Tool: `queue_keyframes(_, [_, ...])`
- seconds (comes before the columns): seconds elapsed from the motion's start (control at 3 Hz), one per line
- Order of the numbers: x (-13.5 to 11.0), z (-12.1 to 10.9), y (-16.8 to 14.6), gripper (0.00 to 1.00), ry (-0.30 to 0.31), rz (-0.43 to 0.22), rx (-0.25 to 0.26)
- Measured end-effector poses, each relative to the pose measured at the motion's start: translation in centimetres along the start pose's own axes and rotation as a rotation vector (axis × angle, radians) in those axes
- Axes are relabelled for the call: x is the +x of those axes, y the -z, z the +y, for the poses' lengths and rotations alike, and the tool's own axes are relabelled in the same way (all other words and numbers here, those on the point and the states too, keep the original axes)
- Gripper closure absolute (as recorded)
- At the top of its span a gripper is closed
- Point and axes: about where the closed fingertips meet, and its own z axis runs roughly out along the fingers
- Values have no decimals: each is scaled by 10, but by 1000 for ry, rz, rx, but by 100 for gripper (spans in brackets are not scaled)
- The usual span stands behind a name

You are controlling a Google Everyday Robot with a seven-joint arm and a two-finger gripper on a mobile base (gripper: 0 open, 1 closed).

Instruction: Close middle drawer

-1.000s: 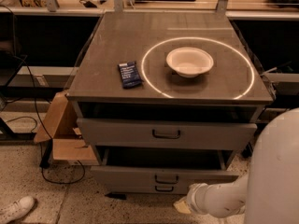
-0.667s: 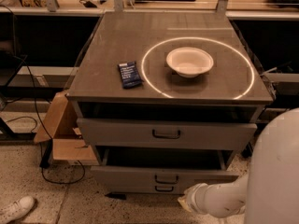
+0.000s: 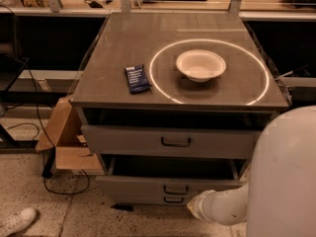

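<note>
The middle drawer (image 3: 143, 185) is a wide grey drawer with a low flat front and a small dark loop handle (image 3: 176, 189). It stands pulled out of the cabinet, with a dark opening above its front. My white arm segment (image 3: 217, 207) reaches in from the lower right and ends just right of the drawer's handle, low near the floor. My gripper is partly visible in the camera view.
The taller top drawer (image 3: 123, 141) sits slightly out above. A bottom drawer handle (image 3: 173, 200) shows below. On the cabinet top (image 3: 113, 38) lie a white bowl (image 3: 200, 64) and a blue packet (image 3: 137, 78). A cardboard box (image 3: 61, 132), cables and a white shoe (image 3: 15, 221) are on the left floor.
My arm segment has shifted a little to the left along the bottom. The drawers look unchanged.
</note>
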Motion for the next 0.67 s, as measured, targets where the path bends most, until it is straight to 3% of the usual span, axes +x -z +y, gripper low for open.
queue_keyframes(0.67, [-39, -12, -27, 97, 13, -18, 53])
